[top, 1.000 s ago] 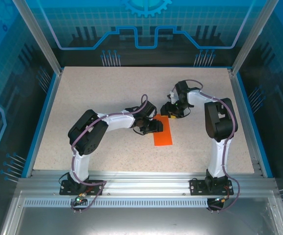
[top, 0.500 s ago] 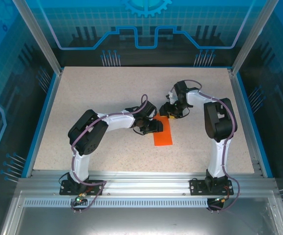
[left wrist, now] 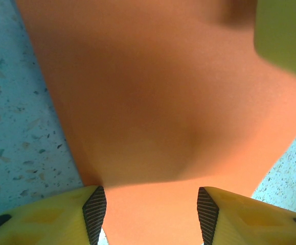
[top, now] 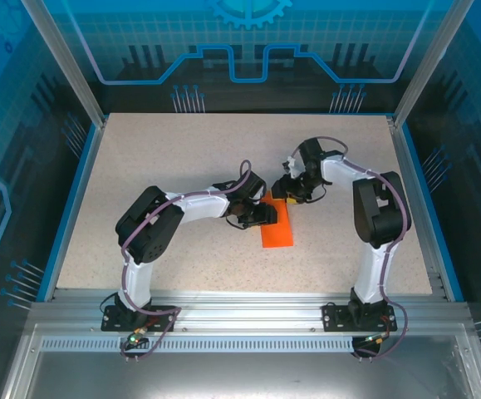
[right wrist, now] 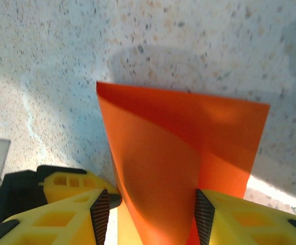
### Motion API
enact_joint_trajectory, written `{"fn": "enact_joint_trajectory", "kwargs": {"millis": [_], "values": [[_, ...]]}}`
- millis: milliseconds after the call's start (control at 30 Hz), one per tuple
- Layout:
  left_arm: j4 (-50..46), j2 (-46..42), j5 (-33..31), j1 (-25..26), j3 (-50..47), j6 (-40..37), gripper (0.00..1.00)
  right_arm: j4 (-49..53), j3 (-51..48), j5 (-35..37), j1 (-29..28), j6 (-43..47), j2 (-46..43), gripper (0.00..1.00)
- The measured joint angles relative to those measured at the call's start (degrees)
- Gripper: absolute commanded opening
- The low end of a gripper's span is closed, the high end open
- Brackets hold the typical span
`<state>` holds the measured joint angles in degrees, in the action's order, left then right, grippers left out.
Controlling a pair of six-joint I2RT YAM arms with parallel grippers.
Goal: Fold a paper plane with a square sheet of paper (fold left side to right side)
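**Half-fold to be pressed flat with edges matched**

The left claw (left wrist: 150, 219) was seen with its jaws apart and the square sheet of paper (left wrist: 153, 102) spanning the gap between the pads. Whether it was nipped could not be told. The same was found at the right claw (right wrist: 150, 217), where an upper layer was raised off the lower. The sheet, doubled into a narrow strip, lay on the bench (right wrist: 199, 41) between both claws. The fold was judged best finished with one end pinned, the edges matched and the crease pressed flat. No container was seen.

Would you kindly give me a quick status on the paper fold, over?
Left gripper open, straddling orange paper. Right gripper open, curled paper layer between its fingers. Nothing seen blocking.
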<state>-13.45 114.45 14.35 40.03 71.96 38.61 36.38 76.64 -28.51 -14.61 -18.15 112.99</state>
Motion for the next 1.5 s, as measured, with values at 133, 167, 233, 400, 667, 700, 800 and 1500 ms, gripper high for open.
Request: {"fn": "enact_joint_trajectory", "kwargs": {"millis": [133,167,233,400,667,700,800,1500], "values": [[0.0,-0.02,0.02,0.0,0.0,-0.13,0.56,-0.02,-2.45,-0.59,0.09,-0.24,-0.37,0.5],[0.0,-0.02,0.0,0.0,0.0,-0.15,0.56,0.0,-2.93,-0.7,0.17,-0.31,-0.39,0.5],[0.0,-0.02,0.02,0.0,0.0,-0.17,0.56,-0.04,-3.74,-0.81,0.37,-0.59,-0.39,0.5],[0.07,-0.31,-0.02,0.11,-0.13,-0.85,0.57,-0.9,-5.44,-2.19,0.68,-1.66,-1.44,0.44],[1.44,-12.2,-2.54,0.55,-9.03,-4.61,0.62,-1.38,-8.55,-3.63,0.87,-3.04,-4.39,0.34],[1.51,-14.49,-3.28,0.9,-9.79,-5.49,0.62,-1.31,-8.76,-3.72,0.92,-3.1,-4.66,0.34],[1.95,-20.76,-6.71,3.67,-10.73,-8.59,0.63,-0.68,-9.22,-4.15,1.14,-3.56,-5.42,0.34],[-11.52,-5.49,-34.58,25.57,6.34,-18.47,0.71,2.08,-10.67,-9.33,1.16,-7.54,-8.55,0.25]]}}
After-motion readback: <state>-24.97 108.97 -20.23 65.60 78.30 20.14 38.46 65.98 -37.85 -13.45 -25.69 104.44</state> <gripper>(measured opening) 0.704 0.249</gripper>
